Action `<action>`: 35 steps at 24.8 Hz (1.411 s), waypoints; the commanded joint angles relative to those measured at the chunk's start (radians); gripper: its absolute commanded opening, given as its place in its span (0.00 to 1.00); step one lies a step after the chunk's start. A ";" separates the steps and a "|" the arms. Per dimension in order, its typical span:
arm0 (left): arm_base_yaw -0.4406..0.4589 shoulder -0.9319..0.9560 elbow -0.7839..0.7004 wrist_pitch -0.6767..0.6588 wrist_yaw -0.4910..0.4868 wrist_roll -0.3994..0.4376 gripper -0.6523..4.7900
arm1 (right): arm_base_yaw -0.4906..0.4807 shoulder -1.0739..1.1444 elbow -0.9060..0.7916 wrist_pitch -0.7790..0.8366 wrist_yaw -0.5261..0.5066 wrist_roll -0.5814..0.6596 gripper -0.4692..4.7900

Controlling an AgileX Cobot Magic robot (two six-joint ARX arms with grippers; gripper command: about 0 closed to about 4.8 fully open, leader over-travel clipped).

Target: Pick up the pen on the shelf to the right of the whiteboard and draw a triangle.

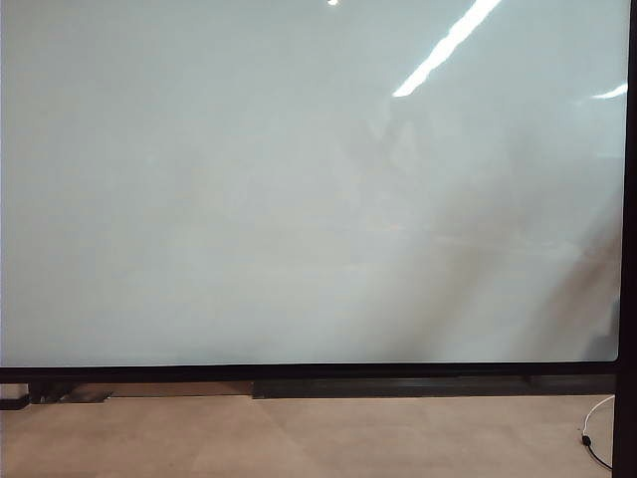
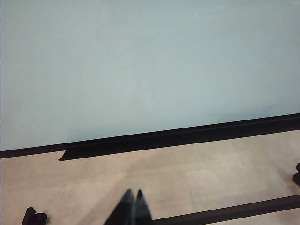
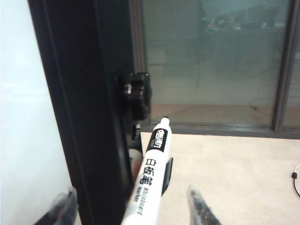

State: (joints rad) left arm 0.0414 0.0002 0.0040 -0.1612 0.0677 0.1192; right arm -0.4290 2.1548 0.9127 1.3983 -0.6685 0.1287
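Note:
The whiteboard (image 1: 299,199) fills the exterior view, and no triangle shows on it. Neither gripper appears in that view. In the right wrist view the pen (image 3: 152,173), white with black print, stands along the board's black side frame (image 3: 79,117). A black part of the shelf (image 3: 167,174) shows behind it. My right gripper (image 3: 130,206) is open, with one finger on each side of the pen and a gap to both. My left gripper (image 2: 132,194) is shut on nothing and hangs over the floor in front of the board's lower edge (image 2: 187,136).
A black knob (image 3: 136,91) juts from the side frame just beyond the pen. Glass panels (image 3: 211,61) stand behind it. A black tray rail (image 1: 398,386) runs under the board. A cable (image 1: 594,433) lies on the floor at the right.

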 commanded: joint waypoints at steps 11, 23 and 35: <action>0.000 0.000 0.003 -0.003 0.003 0.001 0.11 | 0.000 -0.003 0.001 0.016 0.005 -0.002 0.51; 0.000 0.000 0.003 -0.003 0.003 0.001 0.11 | 0.000 -0.003 0.001 0.015 0.019 -0.002 0.46; 0.000 0.000 0.003 -0.003 0.003 0.001 0.11 | 0.000 -0.003 0.001 0.011 0.020 -0.002 0.46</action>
State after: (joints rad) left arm 0.0414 0.0002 0.0040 -0.1612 0.0677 0.1192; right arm -0.4297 2.1548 0.9127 1.3979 -0.6506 0.1261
